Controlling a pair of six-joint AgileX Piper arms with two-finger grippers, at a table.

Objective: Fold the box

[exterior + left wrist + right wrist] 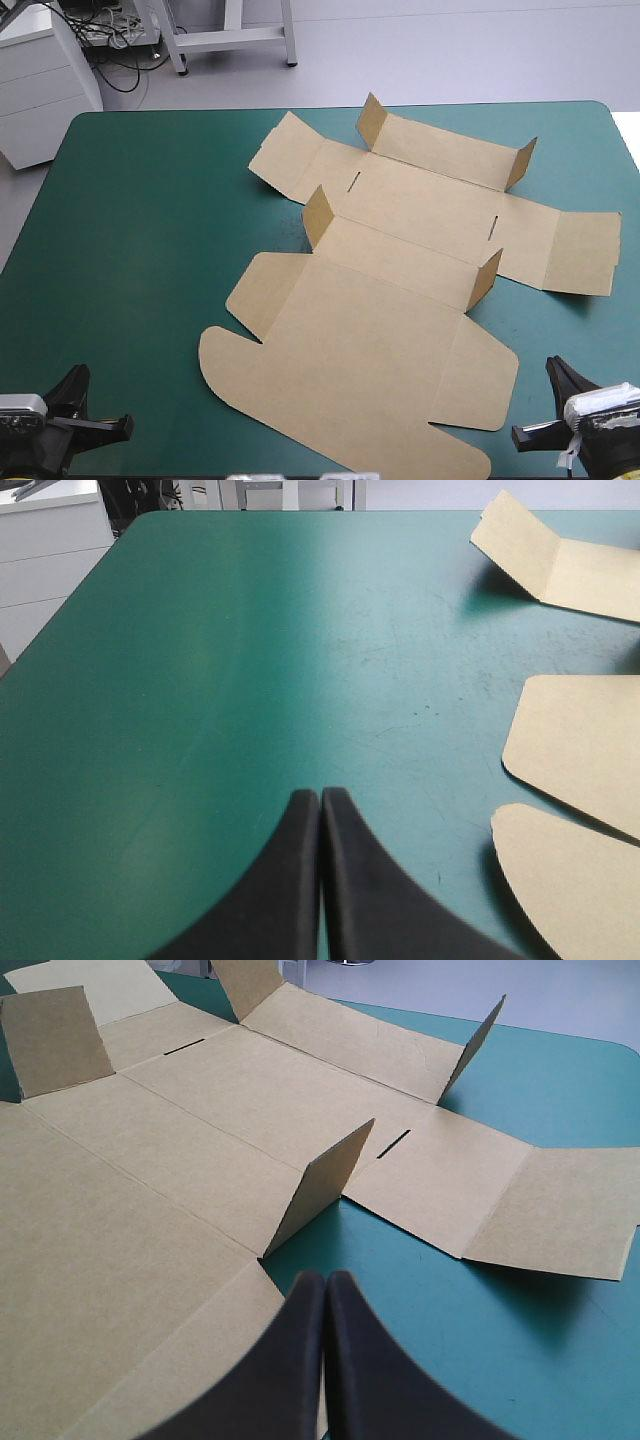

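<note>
Brown box (400,290) lying unfolded, mostly flat.
I'm seeing left gripper (320,794) and right gripper (326,1276) both resting fully closed, empty.

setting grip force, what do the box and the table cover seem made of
The box: thin brown board, matte, probably cardboard; it holds sharp creases and its small flaps stand up. The teal-green cover: smooth, faintly glossy sheet, perhaps vinyl or rubber; it shows soft sheen and fine scuffs.
</note>
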